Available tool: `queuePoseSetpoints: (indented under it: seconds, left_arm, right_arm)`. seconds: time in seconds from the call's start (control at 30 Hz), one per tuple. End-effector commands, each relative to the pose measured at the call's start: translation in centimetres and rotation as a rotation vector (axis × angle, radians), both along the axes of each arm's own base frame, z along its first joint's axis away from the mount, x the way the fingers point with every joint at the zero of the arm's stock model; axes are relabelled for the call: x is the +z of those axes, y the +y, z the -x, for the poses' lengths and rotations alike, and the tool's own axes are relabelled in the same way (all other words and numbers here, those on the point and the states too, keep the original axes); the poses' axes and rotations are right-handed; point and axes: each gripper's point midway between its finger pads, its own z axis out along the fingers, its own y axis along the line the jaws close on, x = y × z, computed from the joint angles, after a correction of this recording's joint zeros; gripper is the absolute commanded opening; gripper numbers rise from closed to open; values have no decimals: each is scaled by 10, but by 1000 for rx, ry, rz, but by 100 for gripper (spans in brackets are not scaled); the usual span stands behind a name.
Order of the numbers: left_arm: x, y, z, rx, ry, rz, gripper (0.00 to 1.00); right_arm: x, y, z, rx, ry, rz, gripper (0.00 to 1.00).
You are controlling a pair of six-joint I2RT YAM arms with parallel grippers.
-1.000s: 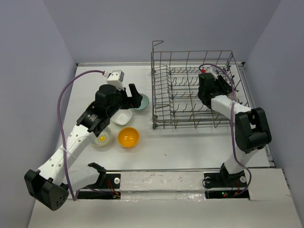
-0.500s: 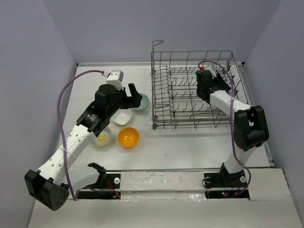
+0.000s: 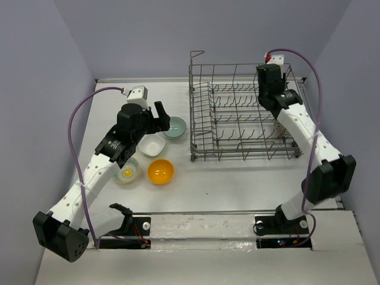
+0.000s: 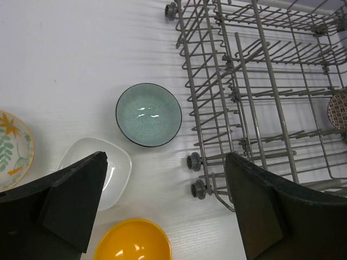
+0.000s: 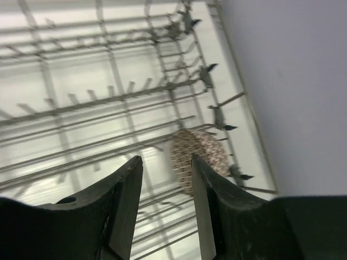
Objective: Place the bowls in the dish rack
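Observation:
The dish rack (image 3: pixel 237 119) stands at the back right. A brown-speckled bowl (image 5: pixel 199 156) stands on edge among the tines at the right end of the dish rack (image 5: pixel 97 108). My right gripper (image 5: pixel 165 162) hovers above that bowl, open, with nothing between its fingers. On the table left of the rack lie a teal bowl (image 4: pixel 148 114), a white squarish bowl (image 4: pixel 116 165), an orange-yellow bowl (image 4: pixel 133 246) and a flower-patterned bowl (image 4: pixel 13 149). My left gripper (image 4: pixel 165 179) hangs wide open above the table by the left edge of the teal bowl, holding nothing.
The rack's near-left corner, with two small grey wheels (image 4: pixel 196 176), sits just left of the left gripper's right finger in the left wrist view. Walls close in behind and on both sides of the table (image 3: pixel 237 178). A purple cable loops off each arm.
My right arm has risen up and back out of the rack, its jaws a little wider, leaving the speckled bowl in the tines. The left gripper shifted slightly, uncovering more of the teal bowl.

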Motion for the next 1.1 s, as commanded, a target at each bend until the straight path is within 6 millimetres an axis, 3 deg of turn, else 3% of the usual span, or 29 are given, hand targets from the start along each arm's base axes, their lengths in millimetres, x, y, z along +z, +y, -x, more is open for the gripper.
queuePoseSetpoints:
  seconds: [0.0,0.07,0.1,0.23,0.47,0.6,0.87,1.07]
  left_arm:
    - [-5,23,-10,121,4,-21,99]
    - [-23,35,-11,168,54,-31,99]
    - [-28,39,-12,195,71,-16,99]
    - [-54,78,-14,378,126,7,99]
    - [-94,160,-10,664,199,80,99]
    - [-110,187,-5,738,239,86,99]
    - [-147,216,-11,804,353,123,92]
    - [-168,223,-17,829,412,160,90]
  right_arm:
    - [83,48,32,165,-254,-433,47]
    - [103,74,42,275,-309,-593,50]
    - [114,87,57,352,-324,-666,52]
    - [129,113,88,501,-345,-826,56]
    - [124,127,120,597,-320,-914,56]
    - [114,126,127,596,-308,-920,56]
    - [99,134,127,622,-274,-947,55]
    - [98,132,127,620,-278,-930,56]
